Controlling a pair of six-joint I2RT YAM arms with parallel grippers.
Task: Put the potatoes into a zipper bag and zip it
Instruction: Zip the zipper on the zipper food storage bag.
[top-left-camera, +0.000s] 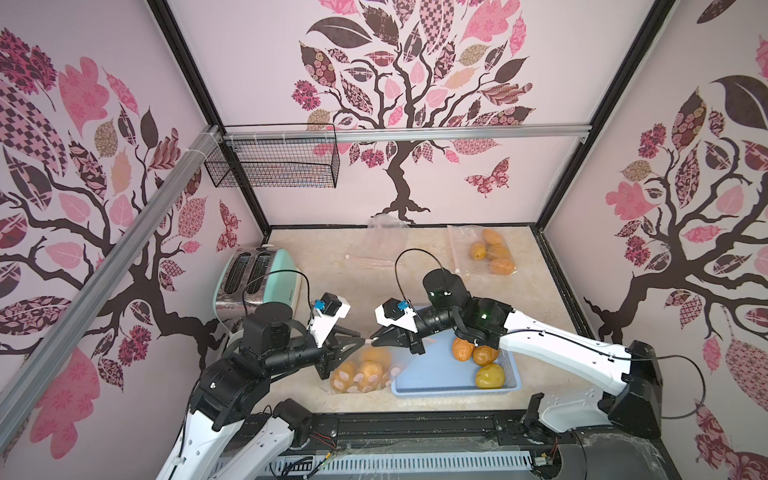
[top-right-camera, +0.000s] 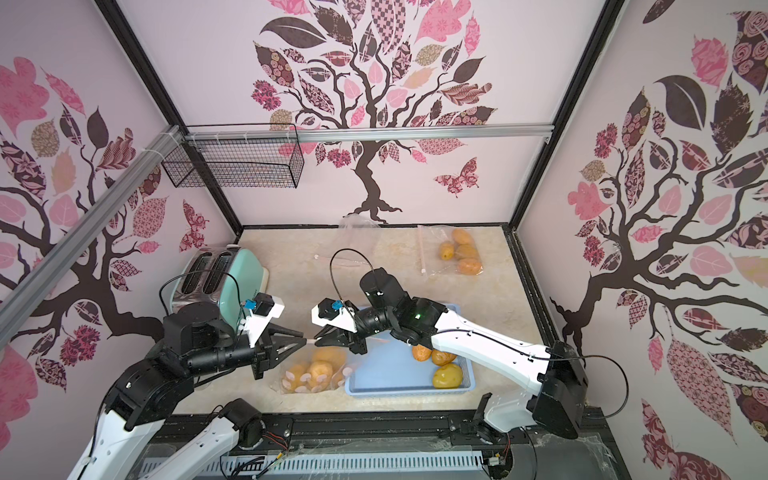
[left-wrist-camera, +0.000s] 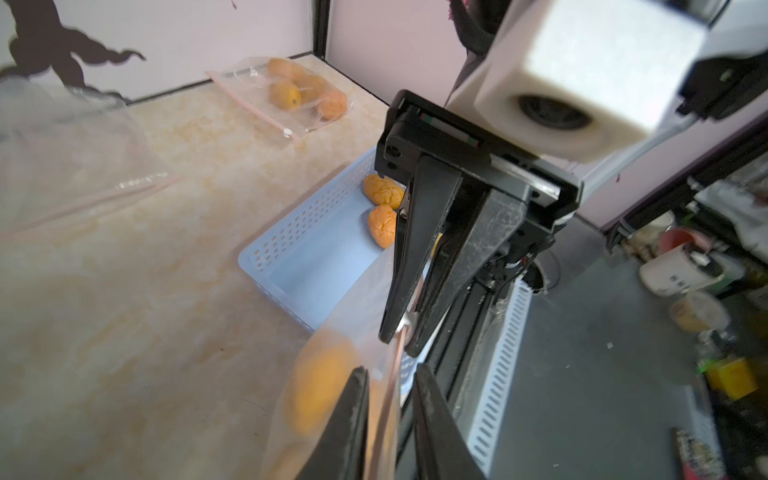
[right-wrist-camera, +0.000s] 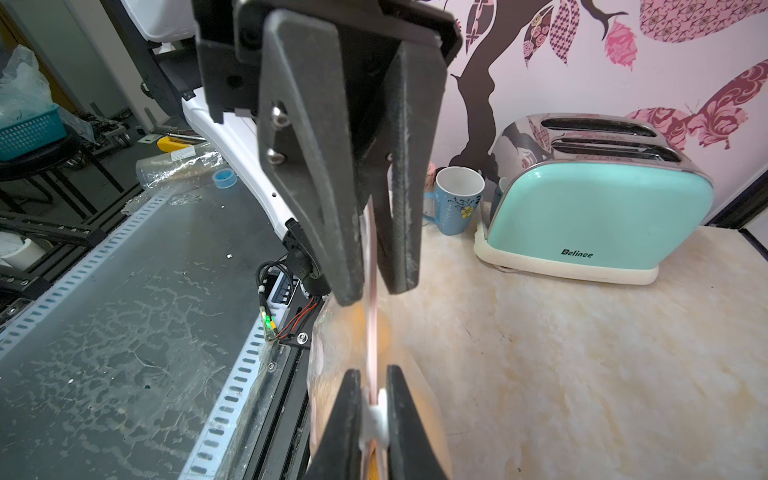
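Right wrist view: my right gripper pinches the small white plastic slider; my left gripper straddles the pink zip strip narrowly, and I cannot tell whether it grips. The clear floppy zipper bag of lumpy orange-brown potatoes sags just beside the pale-blue perforated basket. It looks heavy and slippery, so I'd hold the stiffer strip.

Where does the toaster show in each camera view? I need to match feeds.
Top views: toaster on the table's left side, beyond the left arm.
Left wrist: not in it.
Right wrist: toaster beside a mug.
Shared landmark: the bag's pink zipper strip, in all four.
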